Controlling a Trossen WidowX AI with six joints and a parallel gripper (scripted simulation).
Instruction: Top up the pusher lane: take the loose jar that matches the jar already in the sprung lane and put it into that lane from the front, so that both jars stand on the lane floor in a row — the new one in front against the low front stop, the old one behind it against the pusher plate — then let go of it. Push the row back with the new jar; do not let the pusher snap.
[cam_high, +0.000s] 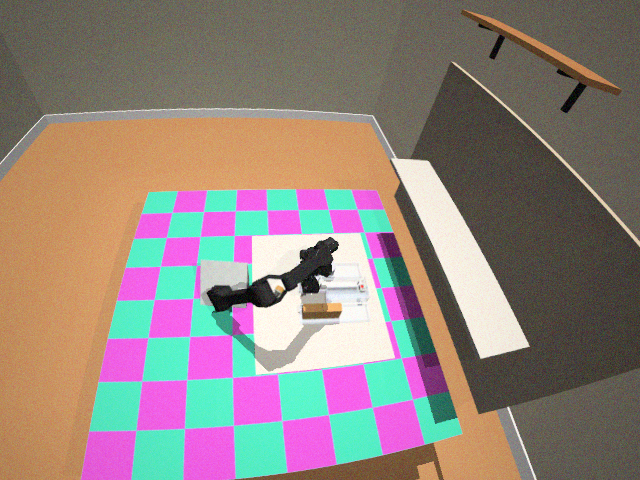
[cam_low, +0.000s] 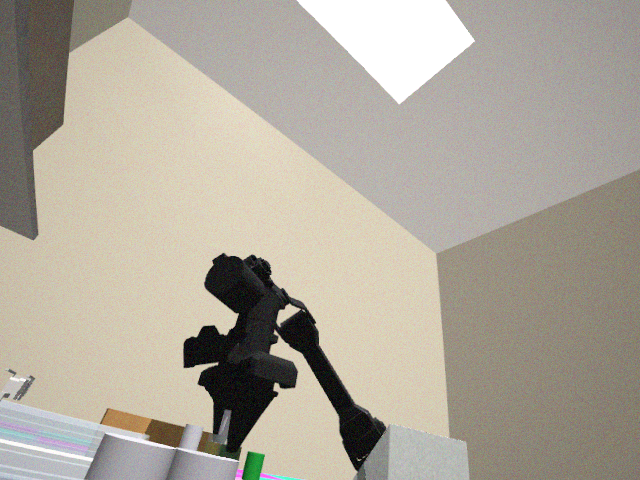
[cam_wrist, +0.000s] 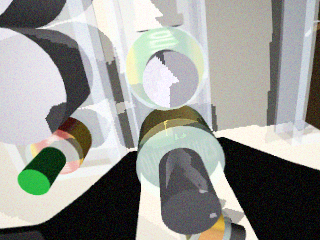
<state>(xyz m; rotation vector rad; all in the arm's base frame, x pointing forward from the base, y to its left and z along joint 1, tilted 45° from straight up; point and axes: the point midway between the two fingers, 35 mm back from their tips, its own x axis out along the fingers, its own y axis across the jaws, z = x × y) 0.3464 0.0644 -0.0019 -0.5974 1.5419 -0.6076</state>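
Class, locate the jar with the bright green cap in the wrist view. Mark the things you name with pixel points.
In the wrist view, the green-capped jar (cam_wrist: 42, 171) is at the lower left, left of the dark-capped jar (cam_wrist: 190, 192) between the jaws.

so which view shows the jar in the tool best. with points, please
The wrist view: the held jar (cam_wrist: 180, 150) sits large between the tool's (cam_wrist: 180, 170) dark fingers, its glassy body and dark grey cap plain. The top view hides it beneath the arm (cam_high: 310, 271); the exterior gives no clear look at it.
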